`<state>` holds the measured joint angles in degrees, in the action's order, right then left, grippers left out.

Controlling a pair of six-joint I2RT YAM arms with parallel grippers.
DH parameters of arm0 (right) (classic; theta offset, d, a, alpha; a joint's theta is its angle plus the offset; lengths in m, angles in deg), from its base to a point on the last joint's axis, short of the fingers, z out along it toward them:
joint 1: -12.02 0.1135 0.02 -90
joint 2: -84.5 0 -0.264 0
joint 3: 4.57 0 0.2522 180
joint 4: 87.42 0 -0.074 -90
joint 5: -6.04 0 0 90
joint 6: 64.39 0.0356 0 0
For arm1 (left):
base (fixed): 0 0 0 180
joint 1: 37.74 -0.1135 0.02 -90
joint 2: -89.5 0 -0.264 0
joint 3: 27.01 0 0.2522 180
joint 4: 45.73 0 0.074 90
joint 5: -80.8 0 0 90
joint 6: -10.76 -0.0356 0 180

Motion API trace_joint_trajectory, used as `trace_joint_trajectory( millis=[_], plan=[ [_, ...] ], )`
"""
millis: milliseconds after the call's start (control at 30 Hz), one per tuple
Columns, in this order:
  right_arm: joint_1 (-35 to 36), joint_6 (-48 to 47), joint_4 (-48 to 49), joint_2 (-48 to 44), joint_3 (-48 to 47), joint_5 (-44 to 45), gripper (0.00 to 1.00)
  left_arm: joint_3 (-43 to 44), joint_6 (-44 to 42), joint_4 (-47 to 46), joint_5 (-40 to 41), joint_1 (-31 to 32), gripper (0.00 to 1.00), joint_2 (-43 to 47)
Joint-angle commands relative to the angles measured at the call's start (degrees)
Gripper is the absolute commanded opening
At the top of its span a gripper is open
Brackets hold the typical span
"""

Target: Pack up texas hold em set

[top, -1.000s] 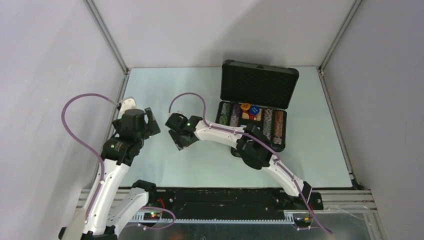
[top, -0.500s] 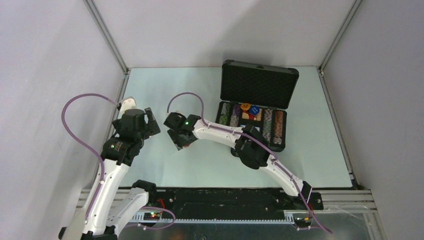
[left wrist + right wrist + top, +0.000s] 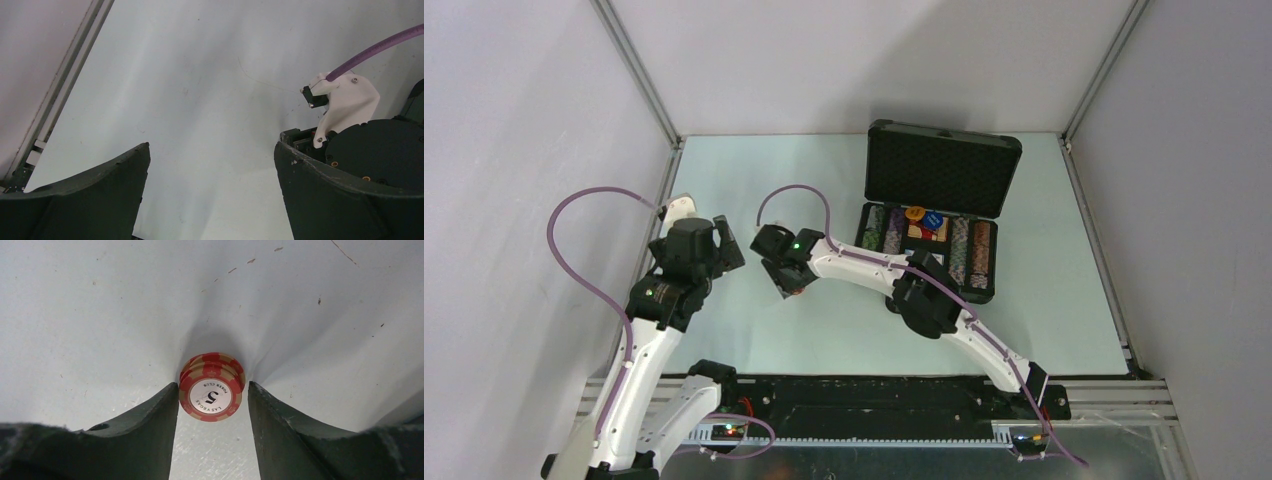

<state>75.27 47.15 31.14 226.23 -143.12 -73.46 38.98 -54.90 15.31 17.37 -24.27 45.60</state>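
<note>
Three grey walls [image 3: 854, 60] around a pale table [image 3: 824, 330]; black case [image 3: 942, 170] open

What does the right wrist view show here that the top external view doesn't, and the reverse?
Right wrist only: stacked red-white chips, top face marked 5, between the fingers of the right gripper. Top external only: the open case with chip rows, and the open left gripper. Both: the right gripper and the table.

bright, diffuse light falls from above, evenly across the pale matte tabletop [image 3: 824, 180]. the stacked small red-white round chips [image 3: 211, 385] look sharp and throw a soft grey shadow behind them.
</note>
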Motion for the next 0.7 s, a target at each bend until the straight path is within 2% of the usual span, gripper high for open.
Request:
trace_joint_trajectory(
  millis=[0, 367, 433, 567, 667],
  plan=[
    [0.7, 0.6, -2.9, 4.8, 0.6, -3.4, 0.55, -0.2, -0.8, -1.2, -0.2, -0.5, 0.98, 0.0],
    [0.8, 0.3, -0.8, 5.2, 0.3, -3.8, 0.4, -0.1, -0.8, -1.2, -0.3, -0.5, 0.98, -0.1],
    [0.6, 0.3, -0.8, 5.2, 0.4, -3.7, 0.35, -0.2, -0.8, -1.2, -0.2, -0.5, 0.98, 0.0],
    [0.4, 0.1, -0.6, 4.4, 1.1, -2.8, 0.19, -0.2, -0.8, -1.2, -0.3, -0.5, 0.98, 0.0],
    [0.0, 0.1, 0.0, 3.0, 1.7, -2.0, 0.01, -0.1, -0.8, -1.2, -0.3, -0.5, 0.98, 0.0]
  ],
)
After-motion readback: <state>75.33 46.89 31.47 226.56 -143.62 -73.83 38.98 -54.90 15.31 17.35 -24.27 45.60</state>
